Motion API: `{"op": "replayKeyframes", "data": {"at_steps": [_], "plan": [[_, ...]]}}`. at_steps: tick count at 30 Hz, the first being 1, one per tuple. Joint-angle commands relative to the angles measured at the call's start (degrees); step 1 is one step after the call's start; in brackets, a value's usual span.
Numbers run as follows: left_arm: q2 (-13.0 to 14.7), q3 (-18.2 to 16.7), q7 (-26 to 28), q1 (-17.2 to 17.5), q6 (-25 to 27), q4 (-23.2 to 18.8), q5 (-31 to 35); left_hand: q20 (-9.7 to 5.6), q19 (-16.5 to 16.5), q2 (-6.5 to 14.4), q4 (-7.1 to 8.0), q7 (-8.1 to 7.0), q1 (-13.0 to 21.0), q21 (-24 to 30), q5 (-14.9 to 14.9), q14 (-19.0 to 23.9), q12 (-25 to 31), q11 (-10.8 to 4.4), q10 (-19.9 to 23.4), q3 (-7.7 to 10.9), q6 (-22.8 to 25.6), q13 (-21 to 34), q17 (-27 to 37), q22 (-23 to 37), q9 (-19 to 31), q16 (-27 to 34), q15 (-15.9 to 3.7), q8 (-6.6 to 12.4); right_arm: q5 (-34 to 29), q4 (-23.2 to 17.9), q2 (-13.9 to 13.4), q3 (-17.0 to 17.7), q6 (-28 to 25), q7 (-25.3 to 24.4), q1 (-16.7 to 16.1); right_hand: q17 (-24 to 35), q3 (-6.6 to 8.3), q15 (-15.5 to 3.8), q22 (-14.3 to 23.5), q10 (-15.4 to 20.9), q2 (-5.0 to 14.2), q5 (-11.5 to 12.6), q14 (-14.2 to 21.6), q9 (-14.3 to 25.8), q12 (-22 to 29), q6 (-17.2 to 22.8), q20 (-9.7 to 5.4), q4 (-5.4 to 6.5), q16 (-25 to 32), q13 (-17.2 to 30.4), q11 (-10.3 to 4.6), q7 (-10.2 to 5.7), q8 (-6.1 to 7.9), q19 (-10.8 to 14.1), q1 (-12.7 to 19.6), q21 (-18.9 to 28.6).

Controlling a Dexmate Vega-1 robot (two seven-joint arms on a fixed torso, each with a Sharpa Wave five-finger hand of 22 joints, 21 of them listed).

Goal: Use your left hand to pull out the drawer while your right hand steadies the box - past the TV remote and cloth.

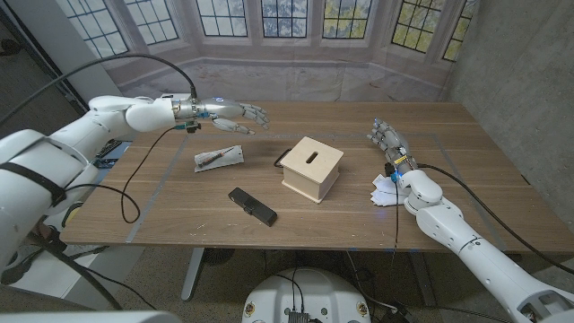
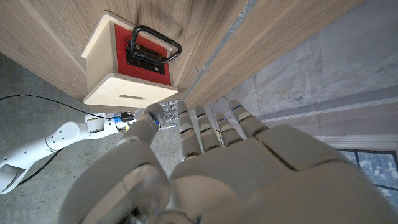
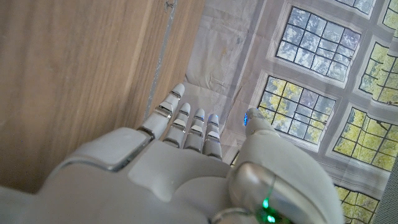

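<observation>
Wooden table [image 1: 413, 233], bay windows [image 1: 287, 18], grey concrete wall [image 1: 520, 81]

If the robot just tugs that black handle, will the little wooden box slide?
Probably. The wooden box looks small and light, on smooth table, so it may slide unless steadied. The black handle looks rigid. Neither robot hand touches it yet.

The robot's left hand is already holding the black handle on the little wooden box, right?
Not quite. The left hand is open and up in the air, away from the wooden box. The head view shows the gap, and the left wrist view shows the black handle with nothing touching it.
</observation>
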Motion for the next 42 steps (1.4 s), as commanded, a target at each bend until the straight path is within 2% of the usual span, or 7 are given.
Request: {"op": "replayKeyframes", "data": {"at_steps": [1,8,18,28,37,42], "plan": [[-3.1,14.1,15.3,-10.2,-1.9,9.5,9.6,-0.21,-0.3,0.5,0.1,-0.56,-0.5,-0.2,-0.2,-0.1,-0.2,-0.46,-0.1,-0.08,0.0,0.0,0.0,0.1,0.1,0.2,0.0,-0.35,-0.2,-1.3,-0.7,0.2,-1.4,-0.9,-0.3,0.1,0.01,-2.15,0.1,0.0,0.1,0.3,-0.3,0.2,0.3,0.2,-1.37,-0.41,0.4,0.2,0.27,0.31,0.29,0.6,0.2,0.3],[-4.8,23.3,20.7,-14.5,-1.5,12.8,10.1,-0.4,-0.7,0.7,-0.02,-0.92,-0.5,-0.3,-0.4,-0.6,-0.6,-1.49,-0.3,0.05,0.0,-0.1,-0.1,0.1,0.1,0.0,0.18,-0.63,-0.4,-1.6,-0.7,0.1,-1.9,-1.1,0.0,0.1,-0.01,-2.07,0.1,0.1,0.1,0.3,-0.3,0.2,0.4,0.2,-1.3,-0.46,0.4,0.2,0.22,0.35,0.29,0.7,0.2,0.3],[-6.7,32.4,22.0,-18.5,-0.9,14.8,7.5,-0.61,-1.2,0.8,0.35,-1.22,-1.1,-0.4,-0.6,-0.8,-0.7,-1.73,0.1,-0.04,0.4,-0.2,0.0,0.1,0.2,0.0,0.44,-0.75,-0.6,-3.0,-1.2,0.2,-2.9,-1.8,-0.3,0.1,0.04,-2.04,0.1,0.1,0.13,0.4,-0.3,0.2,0.4,0.2,-1.2,-0.6,0.5,0.2,0.32,0.44,0.3,0.8,0.2,0.3],[-8.3,37.5,18.6,-20.9,0.2,15.9,2.4,-0.51,-1.7,1.5,0.24,-1.52,-0.9,-0.4,-0.6,-1.2,-1.0,-2.09,0.4,0.35,0.7,-0.4,-0.2,0.1,0.1,-0.1,1.81,-0.96,-0.5,-4.3,-1.7,0.5,-3.5,-2.4,-1.3,0.1,0.1,-1.88,0.1,0.2,0.15,0.4,-0.1,0.2,0.4,0.4,-1.08,-0.76,0.6,0.2,0.47,0.52,0.36,0.9,0.4,0.3],[-10.0,41.8,19.3,-23.2,1.2,16.3,2.0,-0.51,-2.3,1.7,2.4,-1.66,-3.1,-0.4,-1.1,-2.0,-1.5,-2.31,0.5,-0.44,0.8,-0.5,0.3,0.2,0.2,0.1,2.5,-1.23,-0.6,-5.2,-2.0,0.8,-3.5,-3.0,-2.0,0.1,0.14,-1.92,0.1,0.3,0.18,0.4,-0.2,0.2,0.4,0.5,-1.15,-0.83,0.6,0.2,0.56,0.49,0.37,0.9,0.4,0.3],[-10.4,43.2,17.6,-23.9,0.9,16.4,0.4,-0.48,-2.5,1.7,3.09,-1.78,-3.9,-0.4,-1.3,-2.0,-1.5,-2.33,0.8,-0.58,1.2,-0.6,0.3,0.2,0.2,0.2,2.57,-1.22,-0.6,-5.5,-1.9,0.9,-3.4,-3.2,-2.3,0.1,0.14,-1.94,0.1,0.2,0.18,0.4,-0.2,0.2,0.4,0.5,-1.14,-0.85,0.6,0.2,0.47,0.51,0.36,1.0,0.4,0.3]]}}
